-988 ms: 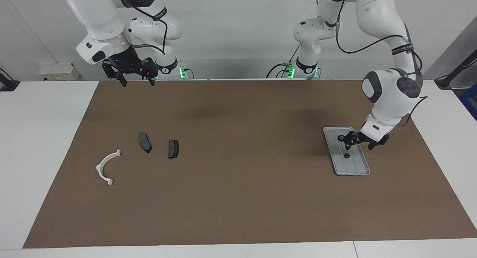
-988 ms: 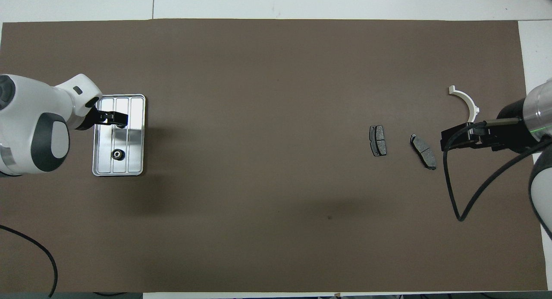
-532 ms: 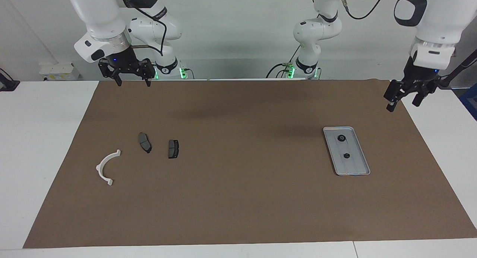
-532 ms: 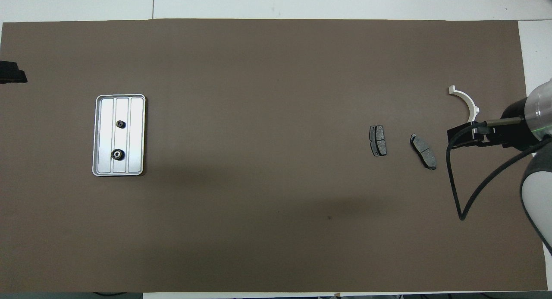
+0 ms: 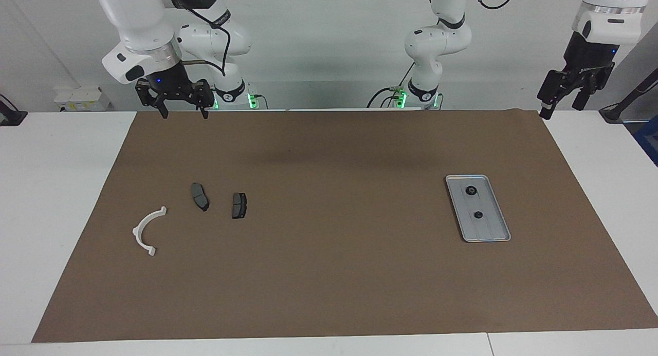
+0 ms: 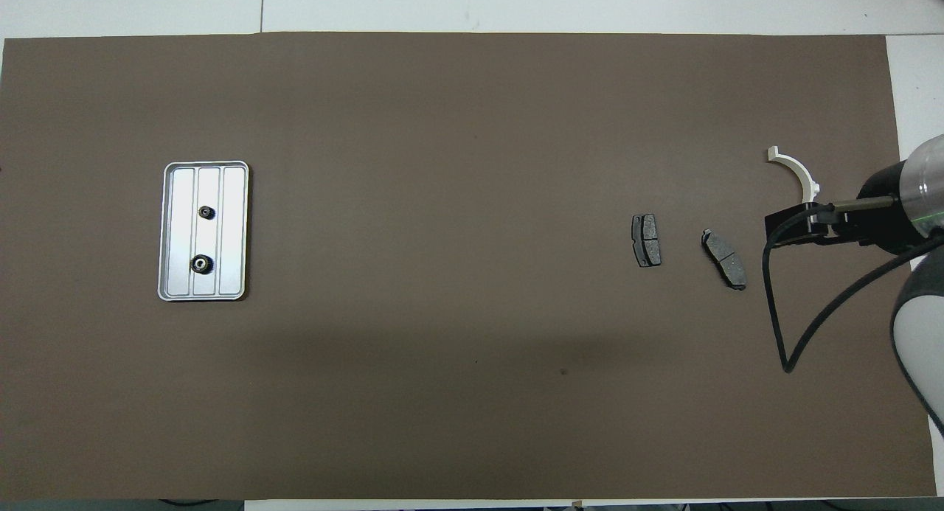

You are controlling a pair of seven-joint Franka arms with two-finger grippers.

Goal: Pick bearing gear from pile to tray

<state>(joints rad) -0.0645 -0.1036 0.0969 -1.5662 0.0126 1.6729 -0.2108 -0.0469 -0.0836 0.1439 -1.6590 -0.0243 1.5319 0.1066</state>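
The left gripper [image 5: 561, 95] hangs open and empty, high over the counter's corner at its own end, and the right gripper [image 5: 180, 100], also open and empty, waits above the mat's edge by its base. Both gears [image 5: 471, 190] [image 5: 477, 214] lie in the tray [image 5: 501, 226], well apart from the pads [image 5: 200, 196] and bracket [image 5: 146, 231]. I see no gear left in that pile, so a further reach there risks grabbing a pad instead.

Brown mat [image 5: 339, 274] covers most of white table [image 5: 56, 191], edges bare at both ends. Small white box [image 5: 82, 99] behind table's far edge, right arm's end, w/ black mount [image 5: 10, 114] beside it.
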